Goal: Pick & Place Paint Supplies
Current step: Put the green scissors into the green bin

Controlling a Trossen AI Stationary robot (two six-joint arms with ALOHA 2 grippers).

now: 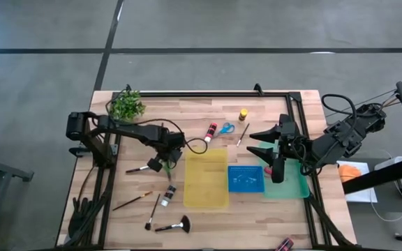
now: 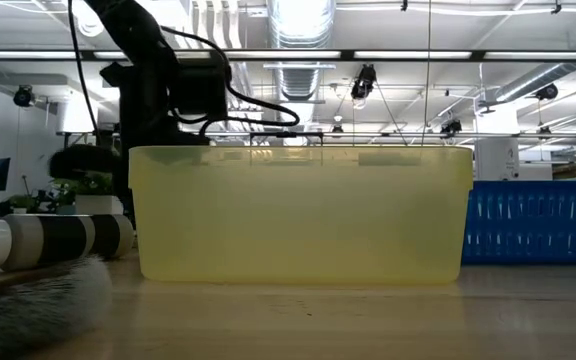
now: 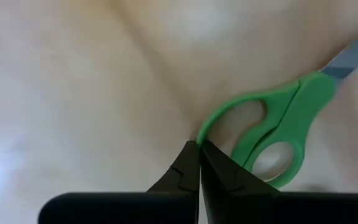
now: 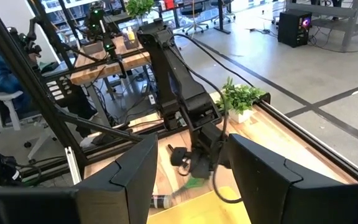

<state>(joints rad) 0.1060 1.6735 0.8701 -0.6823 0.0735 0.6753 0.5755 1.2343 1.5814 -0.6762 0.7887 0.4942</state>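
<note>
Left hand (image 3: pixel 198 151) tips on green scissors (image 3: pixel 272 134)

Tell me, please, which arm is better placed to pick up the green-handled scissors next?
The left. The left gripper is right at the green-handled scissors, its fingertips closed against the handle loop. The right gripper hangs open across the table, above the green tray.

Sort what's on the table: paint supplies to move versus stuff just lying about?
Job items: green scissors at the left claw, blue scissors, fan brush, yellow bottle, red bottle.
Lying about: plant, yellow tray, blue tray.
</note>
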